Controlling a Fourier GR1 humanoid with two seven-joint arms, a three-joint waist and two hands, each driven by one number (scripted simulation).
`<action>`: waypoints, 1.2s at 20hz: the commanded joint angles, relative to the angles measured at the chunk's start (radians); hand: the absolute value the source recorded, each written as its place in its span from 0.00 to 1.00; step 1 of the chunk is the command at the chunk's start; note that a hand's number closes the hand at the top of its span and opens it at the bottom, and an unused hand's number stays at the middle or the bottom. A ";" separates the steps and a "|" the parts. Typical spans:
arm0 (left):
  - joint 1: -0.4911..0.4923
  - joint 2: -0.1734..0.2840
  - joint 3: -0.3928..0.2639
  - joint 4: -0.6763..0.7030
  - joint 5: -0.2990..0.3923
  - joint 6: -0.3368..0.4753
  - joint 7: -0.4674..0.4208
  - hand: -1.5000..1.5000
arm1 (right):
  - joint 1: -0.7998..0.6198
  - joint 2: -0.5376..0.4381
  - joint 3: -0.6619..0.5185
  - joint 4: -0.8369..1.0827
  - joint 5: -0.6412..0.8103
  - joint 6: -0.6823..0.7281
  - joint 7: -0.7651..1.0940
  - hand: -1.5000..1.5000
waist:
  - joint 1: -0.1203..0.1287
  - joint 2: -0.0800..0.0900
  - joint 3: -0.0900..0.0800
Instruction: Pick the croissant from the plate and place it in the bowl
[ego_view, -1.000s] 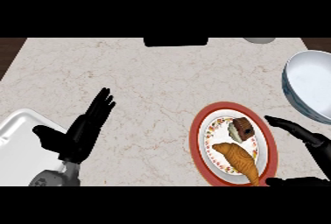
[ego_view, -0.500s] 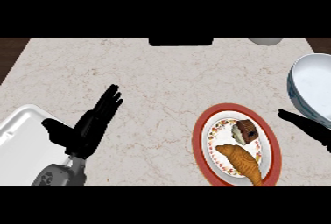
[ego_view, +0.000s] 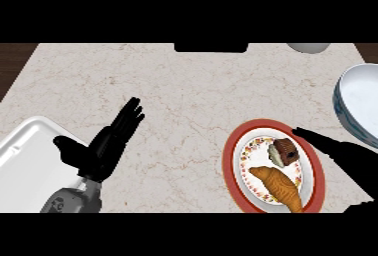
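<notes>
The croissant (ego_view: 279, 188) lies on the lower half of the plate (ego_view: 235, 170), its long axis slanting from upper left to lower right, its lower tip cut by the view's bottom edge. Just above it on the same plate sits a dark pastry (ego_view: 284, 152) (what kind is hard to make out). The right hand (ego_view: 332, 148) comes in from the lower right, fingers straight and holding nothing, fingertips over the plate's upper right rim; the croissant lies below and to the left of those tips, near them but not touched. The bowl (ego_view: 358, 102) stands at the right edge, just beyond the plate and partly cut off. The left hand (ego_view: 103, 145) rests open, fingers up, well to the left beside a white tray (ego_view: 26, 160). The right hand is plainly the nearer; its palm is hidden.
</notes>
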 joint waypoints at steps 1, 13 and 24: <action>-0.004 -0.011 0.008 -0.032 -0.008 0.006 0.032 0.50 | -0.104 0.067 0.076 0.066 0.010 0.056 0.162 0.00 | 0.002 0.000 0.001; 0.003 -0.073 0.034 -0.013 -0.072 0.002 0.037 0.50 | -0.034 0.158 0.091 0.165 0.126 0.177 0.139 0.00 | -0.014 -0.002 0.002; 0.016 -0.100 0.119 0.056 -0.101 -0.100 -0.011 0.50 | -0.031 0.333 0.063 0.260 0.354 0.229 0.036 0.00 | -0.013 -0.002 0.002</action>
